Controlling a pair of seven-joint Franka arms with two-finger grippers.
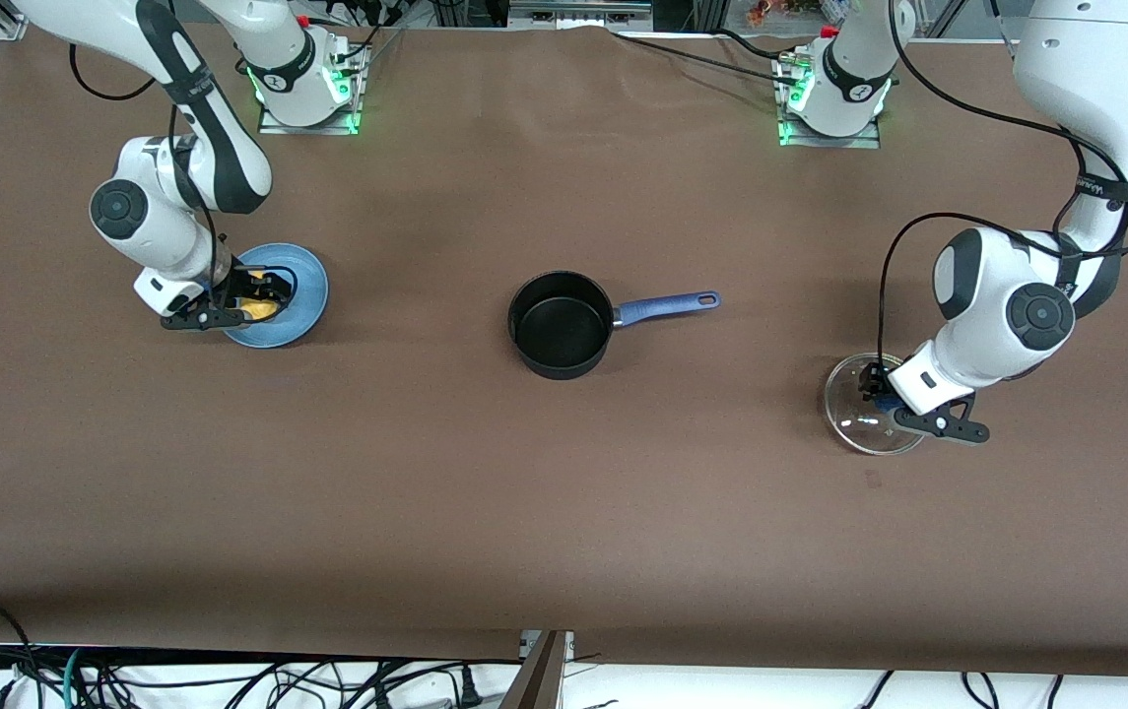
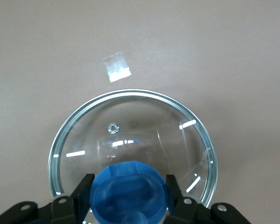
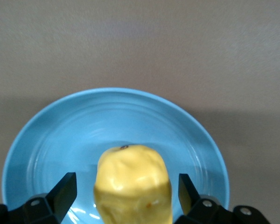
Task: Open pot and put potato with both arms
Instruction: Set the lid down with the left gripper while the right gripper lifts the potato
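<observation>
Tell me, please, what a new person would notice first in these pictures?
The open black pot sits alone mid-table, with nothing in it. At the right arm's end, the right gripper is down over a blue plate, its open fingers on either side of the yellow potato. At the left arm's end, the left gripper holds the blue knob of the glass lid above the table.

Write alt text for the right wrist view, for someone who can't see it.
A bumpy yellow potato lies on a round blue plate, between the spread black fingers of the right gripper, which do not touch it. Plain brown table surrounds the plate.
</observation>
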